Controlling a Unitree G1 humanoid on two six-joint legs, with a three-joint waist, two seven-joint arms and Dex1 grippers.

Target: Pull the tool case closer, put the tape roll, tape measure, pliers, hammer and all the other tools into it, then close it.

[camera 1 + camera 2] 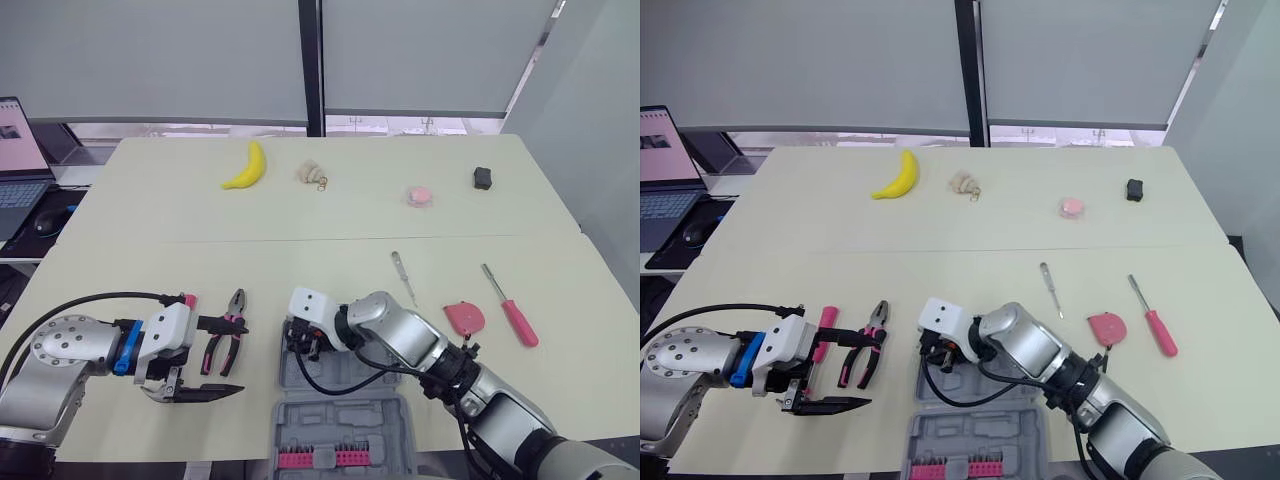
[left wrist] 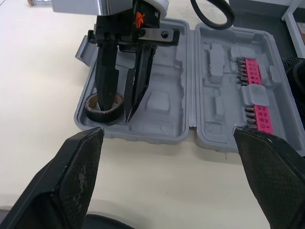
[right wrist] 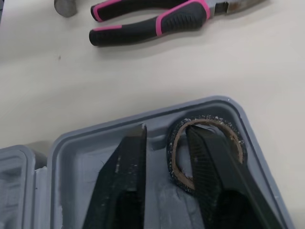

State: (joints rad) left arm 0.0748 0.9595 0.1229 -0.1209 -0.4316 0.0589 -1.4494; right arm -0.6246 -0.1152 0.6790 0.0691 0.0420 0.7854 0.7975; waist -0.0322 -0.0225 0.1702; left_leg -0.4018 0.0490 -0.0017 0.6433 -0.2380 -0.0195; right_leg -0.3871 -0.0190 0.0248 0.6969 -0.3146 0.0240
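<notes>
The tape roll [image 3: 209,118] is sitting flat in the far-left corner pocket of the open tool case [image 2: 143,135]. The right gripper [image 3: 167,131] comes down on it at a slant, with one finger through the roll's hole and the other just outside its wall. We can see a sliver of grey on both sides of that wall, so we'd say the fingers are loose rather than pinching. The way out looks like straight up, or the inside finger could drag the roll along. Apart from the roll, that half's pockets look bare, and the half nearer us holds the pink bit rack [image 2: 252,71]. Next we'd go for the pliers [image 1: 228,335], just left of the case with the nose pointing away from us and the hammer [image 1: 826,325] alongside. The left gripper [image 1: 235,358] is spread wide right there, so that arm is nearer. The tape measure [image 1: 465,318] and red-handled screwdriver [image 1: 515,315] lie off to the right.
</notes>
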